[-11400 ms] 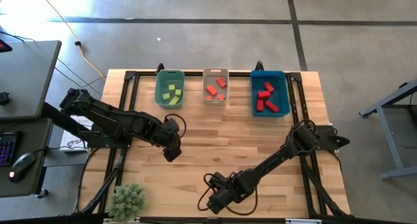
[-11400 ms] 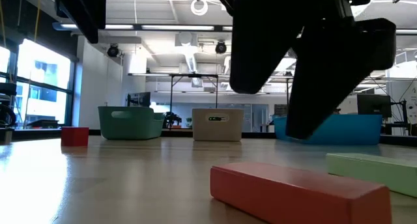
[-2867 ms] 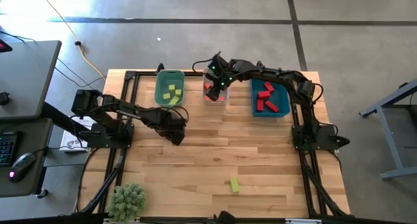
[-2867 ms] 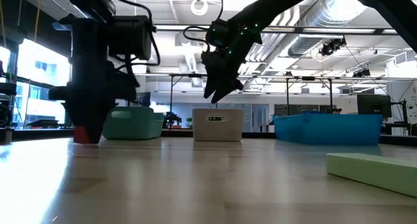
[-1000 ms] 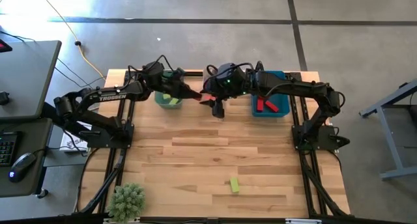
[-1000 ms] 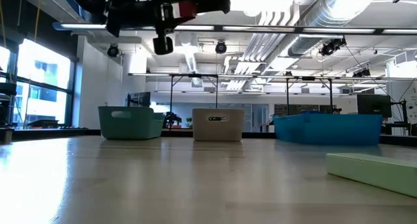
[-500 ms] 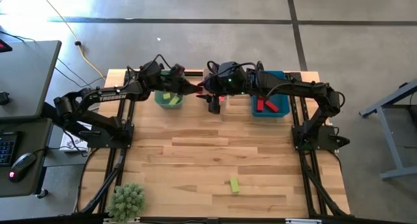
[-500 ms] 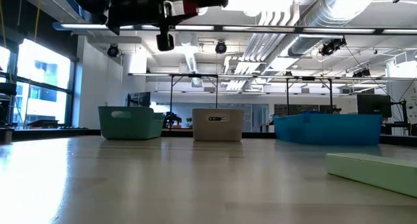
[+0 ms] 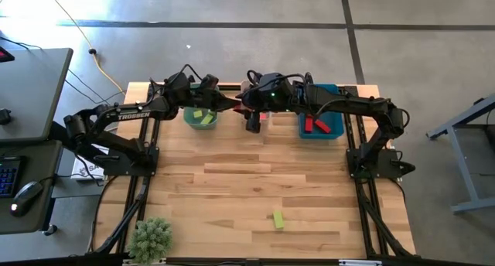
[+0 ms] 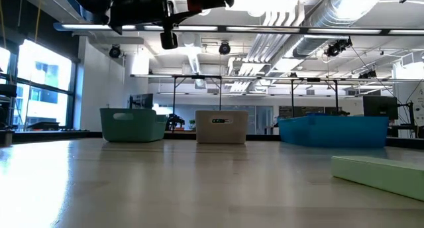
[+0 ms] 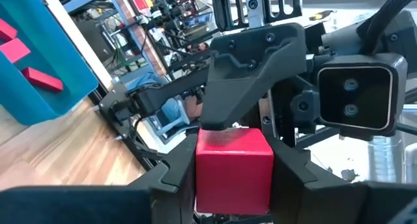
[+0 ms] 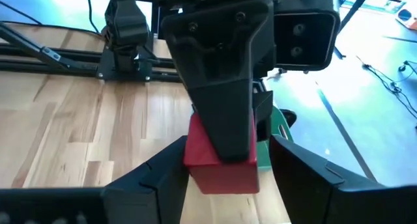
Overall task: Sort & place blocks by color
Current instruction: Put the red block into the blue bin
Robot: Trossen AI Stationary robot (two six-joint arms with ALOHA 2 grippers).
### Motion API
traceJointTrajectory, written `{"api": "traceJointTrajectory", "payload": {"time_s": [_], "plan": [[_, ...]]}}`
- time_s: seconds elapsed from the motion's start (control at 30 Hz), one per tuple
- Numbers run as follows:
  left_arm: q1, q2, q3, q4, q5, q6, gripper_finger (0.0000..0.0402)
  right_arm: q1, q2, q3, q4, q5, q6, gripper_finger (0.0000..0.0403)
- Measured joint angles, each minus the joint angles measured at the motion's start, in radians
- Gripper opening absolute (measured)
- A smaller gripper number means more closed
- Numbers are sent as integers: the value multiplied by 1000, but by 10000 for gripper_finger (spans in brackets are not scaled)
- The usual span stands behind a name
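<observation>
High over the gap between the green bin [image 9: 200,114] and the white bin [image 10: 220,126], my left gripper [image 9: 230,105] is shut on a deep red cube [image 11: 233,168]. My right gripper [image 9: 247,105] faces it, open. Its two fingers [image 12: 153,182] stand on either side of the same cube [image 12: 220,167], and a gap shows on one side. In the low view the cube [image 10: 190,5] shows near the top edge. A yellow-green block [image 9: 278,218] lies flat on the table near the front edge. Red blocks [image 9: 315,124] lie in the blue bin [image 9: 334,111]. My left gripper pinches the cube by two opposite faces [image 11: 203,178] between its two fingers. The fingers come level from the table's left side. The cube is lifted clear, high above the table, and sits square between them.
The three bins stand in a row along the far edge, with yellow-green blocks [image 9: 203,115] in the green one. A small plant [image 9: 150,237] sits at the near left corner. The wide wooden table top [image 9: 255,189] lies between the bins and the near edge.
Both arms have moved up and back to the bins. Each gripper has turned far at the wrist, the two lining up closer about the cube. The cube stays in my left gripper, clear of the table.
</observation>
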Motion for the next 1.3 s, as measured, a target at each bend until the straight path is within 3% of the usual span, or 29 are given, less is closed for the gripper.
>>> {"api": "traceJointTrajectory", "payload": {"time_s": [0.13, 0.33, 0.6, 1.07, 1.3], "plan": [[0, 0, 0, 0, -1, 0, 111, 0, 0, 0, 1, 16, 0, 175], [0, 1, 0, -6, -8, -19, 112, 1, 0, 0, -5, 22, -16, 105], [0, 1, 0, -13, -25, -8, 132, 0, 0, 0, -13, 25, 11, 105], [0, 1, 0, -25, -34, 191, 218, 0, 1, 0, -56, 47, 99, 104], [0, 1, 0, -33, -60, 255, 234, 0, 0, 0, -78, 97, 148, 104]]}}
